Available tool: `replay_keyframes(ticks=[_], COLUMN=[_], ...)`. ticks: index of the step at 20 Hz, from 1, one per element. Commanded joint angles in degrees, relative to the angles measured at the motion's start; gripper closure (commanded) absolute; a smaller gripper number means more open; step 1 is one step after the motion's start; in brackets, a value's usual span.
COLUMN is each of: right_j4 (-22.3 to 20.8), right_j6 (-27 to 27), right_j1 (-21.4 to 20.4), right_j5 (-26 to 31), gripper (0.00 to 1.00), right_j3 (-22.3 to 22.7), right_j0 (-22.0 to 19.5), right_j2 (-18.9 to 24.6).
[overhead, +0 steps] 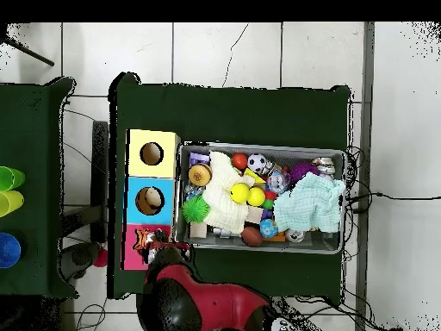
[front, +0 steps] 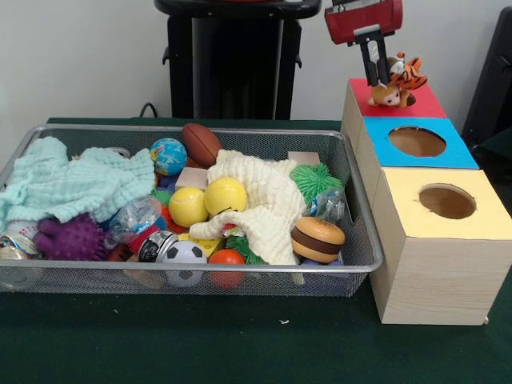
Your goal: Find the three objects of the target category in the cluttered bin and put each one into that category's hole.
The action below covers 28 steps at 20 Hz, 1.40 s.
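The wire-mesh bin [front: 192, 129] is full of toys and cloths; it also shows in the overhead view [overhead: 258, 146]. The red-faced box [front: 426, 104] stands at the far end of the box row. An orange striped tiger plush [front: 409, 75] and a tan round-headed plush [front: 386, 96] hang from my closed gripper over its hole. My gripper [front: 374, 82] is tilted above them, its tip down at the tan plush. In the overhead view the gripper [overhead: 160, 252] is over the red box [overhead: 135, 252], with the plush animals [overhead: 155, 236] beside it. No other plush animal shows in the bin.
The blue-faced hole [front: 417, 142] and the yellow-faced hole [front: 446, 202] are open beside the red box. In the bin lie a purple spiky ball [front: 72, 238], a toy burger [front: 317, 240], yellow balls [front: 225, 196], a cream cloth [front: 268, 204] and a mint cloth [front: 72, 184].
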Motion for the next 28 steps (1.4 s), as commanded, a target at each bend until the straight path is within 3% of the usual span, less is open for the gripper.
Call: replay_keyframes(ticks=[1,16,17,28], right_j4=[1.39,1.01,0.97,0.42], right_j6=[15.25,13.57,13.57,11.74], right_j1=[1.15,0.87,0.96,-0.28], right_j5=[-6.83,-6.69,-6.06,-4.22], gripper=[1.00,1.00,0.00,0.00], right_j3=[-6.60,-7.07,-7.10,-7.54], right_j0=[-0.40,-0.29,-0.50,-0.46], right_j2=[-1.93,-2.05,-1.63,-1.77])
